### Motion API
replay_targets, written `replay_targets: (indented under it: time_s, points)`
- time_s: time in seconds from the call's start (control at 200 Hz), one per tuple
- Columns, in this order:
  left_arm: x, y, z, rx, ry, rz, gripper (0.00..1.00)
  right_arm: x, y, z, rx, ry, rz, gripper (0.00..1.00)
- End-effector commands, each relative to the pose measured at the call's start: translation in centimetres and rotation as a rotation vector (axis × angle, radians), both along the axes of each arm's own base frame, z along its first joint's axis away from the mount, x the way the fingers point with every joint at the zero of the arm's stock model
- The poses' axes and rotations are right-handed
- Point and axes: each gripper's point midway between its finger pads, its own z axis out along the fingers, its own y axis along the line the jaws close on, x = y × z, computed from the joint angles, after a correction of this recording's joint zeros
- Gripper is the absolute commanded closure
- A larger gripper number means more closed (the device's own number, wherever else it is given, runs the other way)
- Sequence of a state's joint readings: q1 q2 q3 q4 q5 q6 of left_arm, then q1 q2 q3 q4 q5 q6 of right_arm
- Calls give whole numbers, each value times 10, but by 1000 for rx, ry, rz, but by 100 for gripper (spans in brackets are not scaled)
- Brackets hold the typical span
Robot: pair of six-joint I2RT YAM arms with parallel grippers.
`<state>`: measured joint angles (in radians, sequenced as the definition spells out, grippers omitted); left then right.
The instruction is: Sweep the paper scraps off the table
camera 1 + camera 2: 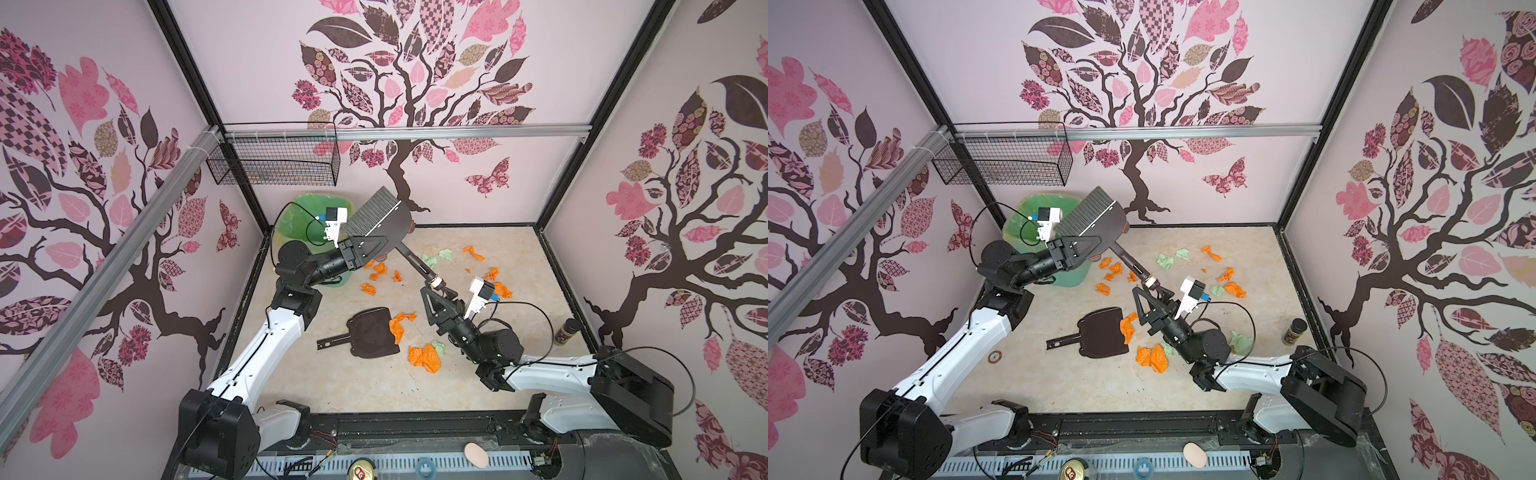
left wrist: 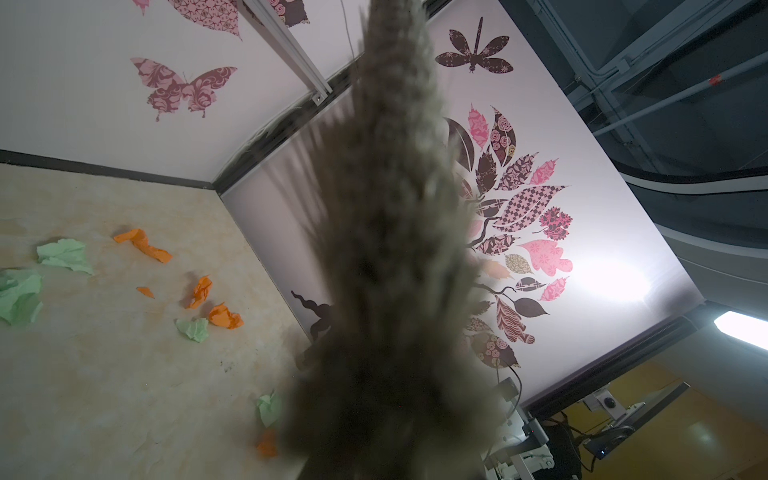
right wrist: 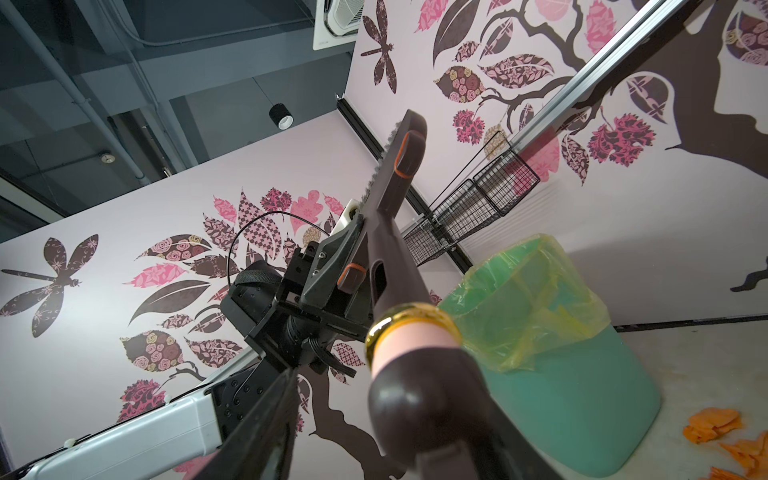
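My left gripper (image 1: pixel 376 245) (image 1: pixel 1090 245) is shut on the head of a dark brush (image 1: pixel 384 218) and holds it raised over the table's back left, in front of the bin. Its grey bristles (image 2: pixel 395 249) run down the middle of the left wrist view. The brush handle (image 1: pixel 415 262) slopes down to my right gripper (image 1: pixel 437 290) (image 3: pixel 395 436), whose jaws stand open around the handle's end; a gap shows beside one finger. Orange and green paper scraps (image 1: pixel 424 357) (image 2: pixel 143 245) lie scattered over the beige table (image 1: pixel 332 390). A black dustpan (image 1: pixel 370 332) lies flat mid-table with an orange scrap (image 1: pixel 399 326) at its mouth.
A teal bin with a green liner (image 1: pixel 299 224) (image 3: pixel 540 332) stands in the back left corner. A wire basket (image 1: pixel 274 162) hangs on the wall above it. A brown jar (image 1: pixel 567 330) stands by the right edge. A can (image 1: pixel 361 471) lies on the front rail.
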<state>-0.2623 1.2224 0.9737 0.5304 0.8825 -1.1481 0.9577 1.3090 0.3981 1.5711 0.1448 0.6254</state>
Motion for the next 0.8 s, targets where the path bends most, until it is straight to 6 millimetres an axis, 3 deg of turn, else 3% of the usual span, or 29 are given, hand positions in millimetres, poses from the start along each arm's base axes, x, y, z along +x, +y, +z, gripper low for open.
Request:
replay_targets:
  time_s: [0.0,0.16,0.27,0.49,0.795]
  points:
    - [2,3,-8,12,-17,0,100,-23,-28,30,147,-87,34,34]
    - [1,5,-5,9,-28,5,100,-32,-48,19,136,-72,10,24]
    - [1,6,-4,9,-30,8,100,-40,-59,29,135,-108,-10,17]
    - [2,6,-4,9,-26,7,100,-37,-39,49,51,-149,-3,3]
    - [-1,7,-2,6,-28,5,100,-9,-27,30,15,-84,-58,1]
